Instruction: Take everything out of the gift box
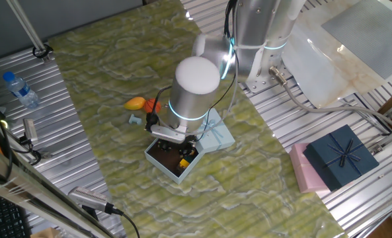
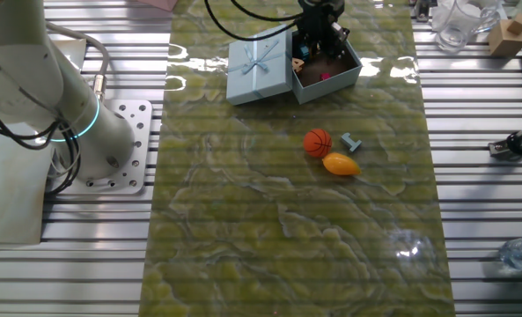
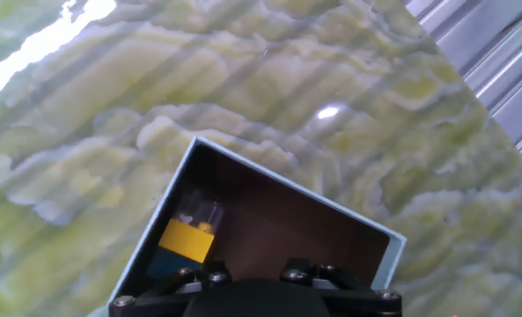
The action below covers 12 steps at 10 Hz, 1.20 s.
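The pale-blue gift box [image 1: 157,160] stands open on the green mat, and its bow lid [image 1: 217,136] lies right beside it. My gripper [image 1: 181,147] hangs over the box's dark inside, and its jaws are partly open. In the hand view the box [image 3: 269,187] holds a yellow piece [image 3: 188,239] in its left corner. The other fixed view shows a magenta piece [image 2: 325,77] inside the box [image 2: 341,77]. An orange basketball [image 2: 318,143], a yellow-orange mango [image 2: 340,164] and a small grey-blue piece [image 2: 351,142] lie out on the mat.
A dark navy box with a bow [image 1: 341,156] sits on a pink box [image 1: 300,170] at the right of the mat. A water bottle [image 1: 20,89] stands on the metal slats at the left. The arm's base [image 2: 111,150] stands beside the mat.
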{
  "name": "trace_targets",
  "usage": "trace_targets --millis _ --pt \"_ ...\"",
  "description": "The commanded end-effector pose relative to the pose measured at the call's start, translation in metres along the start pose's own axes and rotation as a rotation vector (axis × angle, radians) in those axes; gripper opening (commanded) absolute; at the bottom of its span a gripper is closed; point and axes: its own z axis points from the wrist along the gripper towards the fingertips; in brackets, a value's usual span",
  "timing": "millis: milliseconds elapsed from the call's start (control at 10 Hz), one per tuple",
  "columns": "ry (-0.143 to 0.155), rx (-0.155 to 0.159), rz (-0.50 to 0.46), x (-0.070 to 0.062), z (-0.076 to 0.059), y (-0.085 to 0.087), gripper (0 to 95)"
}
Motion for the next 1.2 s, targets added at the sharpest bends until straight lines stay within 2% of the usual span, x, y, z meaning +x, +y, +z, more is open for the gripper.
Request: trace_targets --millis 100,200,400,600,900,1200 --pt "-0.023 -0.028 -0.042 -0.001 0.001 0.0 38.0" --pt "-0.052 -0.047 -0.091 -0.001 0.001 0.0 57.0" --pt "-0.069 -0.051 -0.205 -0.001 0.001 0.0 57.0" --pt "-0.071 -0.043 -0.284 0.001 0.002 -0.001 57.0" --pt "-0.066 -0.019 -0.399 0.003 0.003 -0.002 57.0" --pt "-0.056 0.023 -0.454 0.018 0.012 -0.008 57.0"
